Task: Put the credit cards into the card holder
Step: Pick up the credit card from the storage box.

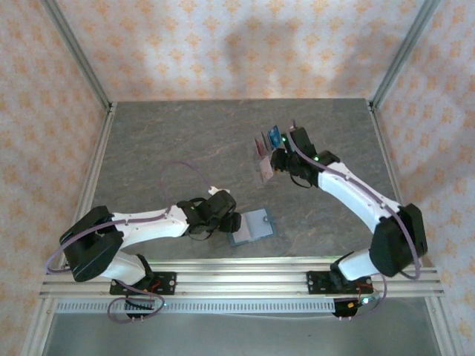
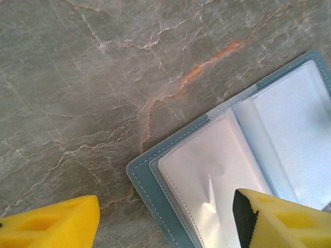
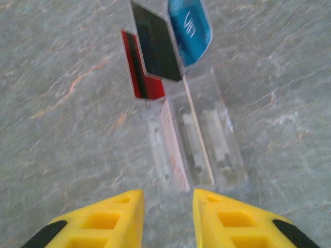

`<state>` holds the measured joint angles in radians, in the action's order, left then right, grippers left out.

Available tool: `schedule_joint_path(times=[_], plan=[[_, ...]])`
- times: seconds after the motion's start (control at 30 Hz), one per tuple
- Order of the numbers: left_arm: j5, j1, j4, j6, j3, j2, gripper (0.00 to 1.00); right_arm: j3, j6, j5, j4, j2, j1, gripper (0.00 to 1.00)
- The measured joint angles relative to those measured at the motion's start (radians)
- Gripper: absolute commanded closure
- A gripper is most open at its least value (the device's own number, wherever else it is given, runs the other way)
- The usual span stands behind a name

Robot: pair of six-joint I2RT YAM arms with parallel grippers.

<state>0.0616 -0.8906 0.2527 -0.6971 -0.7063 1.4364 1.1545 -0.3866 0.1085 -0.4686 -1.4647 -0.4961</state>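
The credit cards (image 1: 261, 143) stand upright in a clear slotted rack (image 3: 222, 155) toward the far right of the grey stone-patterned table (image 1: 171, 141). From the right wrist, a bright blue card (image 3: 190, 31) sits in a far slot, a dark-faced card (image 3: 155, 46) just beside it on the left, and a red card (image 3: 147, 85) with a dark stripe partly behind that one; two more thin cards show edge-on nearer the camera. The card holder (image 1: 250, 226) lies well apart from the rack, near the front edge of the table – it is open flat, teal border outside, pale clear sleeves inside, with no card seen in them. The left gripper (image 2: 166, 212) hangs over the holder's near corner with its yellow fingers spread wide and nothing between them; one finger overlaps the inner sleeve, though contact cannot be told. The right gripper (image 3: 168, 201) points at the near end of the rack – its fingers are drawn fairly close, a gap of bare table between them, grasping nothing.
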Motion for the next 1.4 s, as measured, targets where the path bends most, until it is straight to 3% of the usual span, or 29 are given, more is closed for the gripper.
schedule_joint_path(times=[0.27,0.57,1.4], plan=[[-0.019,0.000,0.000,0.015,0.000,0.025,0.34,0.177,0.079,-0.051,-0.083,-0.205,0.002,0.72],[-0.022,0.000,-0.005,0.016,0.000,0.041,0.37,0.267,0.142,-0.113,-0.143,-0.299,0.003,0.74],[-0.023,0.000,-0.027,0.014,0.021,0.052,0.38,0.286,0.183,-0.101,-0.172,-0.369,0.003,0.88]])
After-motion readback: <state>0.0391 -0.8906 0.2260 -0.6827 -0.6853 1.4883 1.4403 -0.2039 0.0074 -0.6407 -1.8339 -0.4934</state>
